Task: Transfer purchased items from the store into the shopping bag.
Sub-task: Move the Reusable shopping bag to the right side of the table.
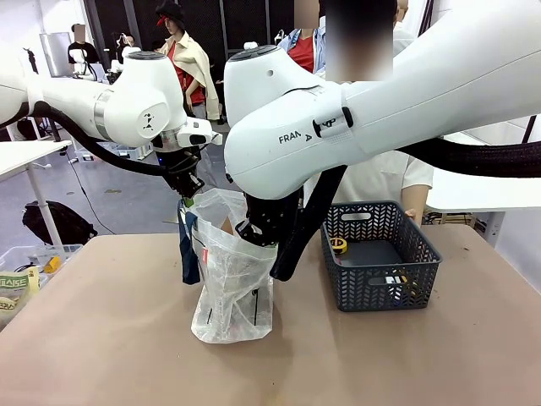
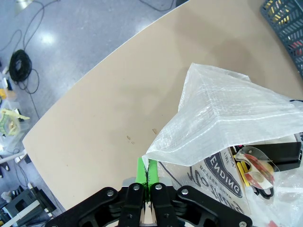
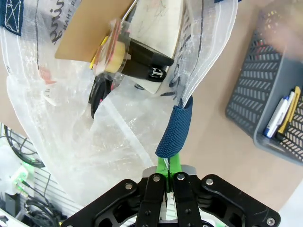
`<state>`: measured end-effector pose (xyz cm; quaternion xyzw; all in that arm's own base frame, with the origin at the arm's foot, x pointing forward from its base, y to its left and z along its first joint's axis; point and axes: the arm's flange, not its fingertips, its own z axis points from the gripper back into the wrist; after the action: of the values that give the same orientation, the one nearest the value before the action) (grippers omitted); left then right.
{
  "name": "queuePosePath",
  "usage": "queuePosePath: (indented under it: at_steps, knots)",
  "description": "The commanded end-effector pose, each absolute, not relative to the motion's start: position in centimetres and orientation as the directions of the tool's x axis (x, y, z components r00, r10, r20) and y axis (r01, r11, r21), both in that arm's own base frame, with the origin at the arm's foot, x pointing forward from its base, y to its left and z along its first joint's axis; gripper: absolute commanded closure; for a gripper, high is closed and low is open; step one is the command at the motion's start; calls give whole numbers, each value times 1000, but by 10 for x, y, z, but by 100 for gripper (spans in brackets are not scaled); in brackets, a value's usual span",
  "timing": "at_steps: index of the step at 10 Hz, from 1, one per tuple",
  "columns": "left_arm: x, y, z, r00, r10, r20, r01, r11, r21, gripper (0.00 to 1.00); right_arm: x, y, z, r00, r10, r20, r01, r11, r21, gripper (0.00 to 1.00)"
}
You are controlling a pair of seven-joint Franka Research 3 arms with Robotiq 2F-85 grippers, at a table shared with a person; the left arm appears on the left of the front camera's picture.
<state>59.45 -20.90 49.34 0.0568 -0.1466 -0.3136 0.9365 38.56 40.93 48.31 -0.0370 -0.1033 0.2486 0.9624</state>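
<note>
At mid-surface (image 1: 101, 338): shopping bag (image 1: 230, 288), upright, mouth held open. Left fingers (image 2: 140, 169) pinched shut on its rim; right fingers (image 3: 174, 164) clamped on its navy strap (image 3: 175, 130). Inside I count carded goods (image 3: 85, 38). Outstanding, by my reckoning: pens (image 3: 280, 113) and tape roll (image 1: 338, 245) in the basket (image 1: 380, 283) alongside. Task partway.

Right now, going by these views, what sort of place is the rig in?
Probably a lab or studio staged as a shop checkout: a shopping bag and a grey basket of goods on a beige table, loose cables coiled on the polished floor.
</note>
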Motion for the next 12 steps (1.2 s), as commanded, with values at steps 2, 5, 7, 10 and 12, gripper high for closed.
queuePosePath:
  at_steps: [2, 5, 7, 10, 12]
  knots:
    - [595, -207, 495, 760, -603, 241, 569, 797, 201, 100, 383, 406, 481, 856, 482, 187, -467, 876, -117, 100]
    - [595, -207, 495, 760, -603, 241, 569, 797, 201, 100, 383, 406, 481, 856, 482, 187, -467, 876, -117, 100]
    - [595, -207, 495, 760, -603, 241, 569, 797, 201, 100, 383, 406, 481, 856, 482, 187, -467, 876, -117, 100]
    - [595, -207, 495, 760, -603, 241, 569, 797, 201, 100, 383, 406, 481, 856, 482, 187, -467, 876, -117, 100]
    - [595, -207, 495, 760, -603, 241, 569, 797, 201, 100, 383, 406, 481, 856, 482, 187, -467, 876, -117, 100]
